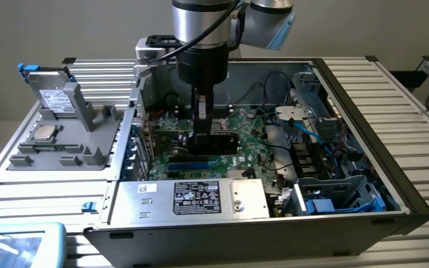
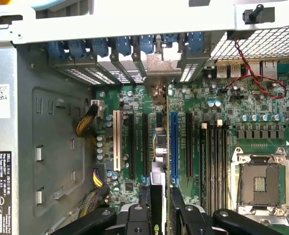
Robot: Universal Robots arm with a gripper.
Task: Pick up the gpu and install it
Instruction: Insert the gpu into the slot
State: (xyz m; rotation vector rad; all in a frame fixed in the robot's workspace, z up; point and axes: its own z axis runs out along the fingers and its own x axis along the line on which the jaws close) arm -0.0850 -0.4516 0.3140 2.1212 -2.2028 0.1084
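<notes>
STATE: my fingers [image 2: 184, 218] pinch the gpu [image 2: 157, 164] edge-on over the motherboard [image 2: 223, 112] slots, bracket at the case's [image 2: 51, 122] rear edge | HANDLING: I judge it light, stiff, fragile | GRIP: best by bare board edges, squarely

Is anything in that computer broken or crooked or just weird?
Nothing looks broken or spilled. One odd spot: the processor socket sits empty, while a silver chip lies apart on the grey stand. The gpu, held on edge by the fingers, looks straight.
</notes>
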